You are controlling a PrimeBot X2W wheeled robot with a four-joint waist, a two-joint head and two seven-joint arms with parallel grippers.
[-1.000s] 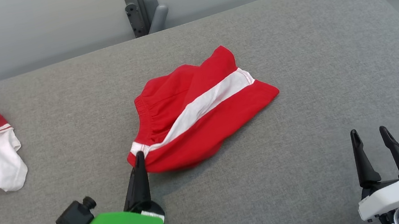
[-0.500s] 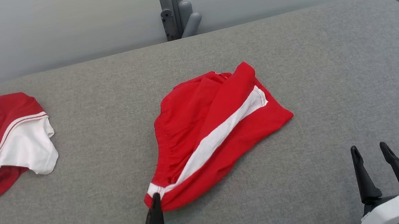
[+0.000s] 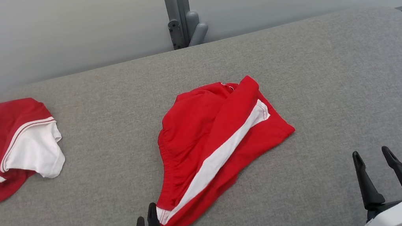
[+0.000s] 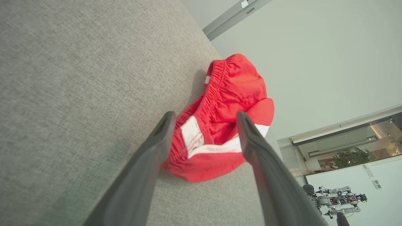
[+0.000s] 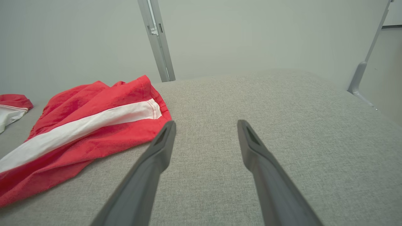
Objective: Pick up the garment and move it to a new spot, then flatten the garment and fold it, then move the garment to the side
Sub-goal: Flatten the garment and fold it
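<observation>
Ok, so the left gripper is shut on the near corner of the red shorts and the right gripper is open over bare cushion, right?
Not shut: the left wrist view shows the left gripper open, fingers apart with the corner of the red shorts between them. The right gripper is open over bare cushion, as you said.

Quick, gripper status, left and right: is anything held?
Left gripper: open, holding nothing; the red shorts lie with a waistband corner right beside it.
Right gripper: open, holding nothing, over the grey cushion.
</observation>
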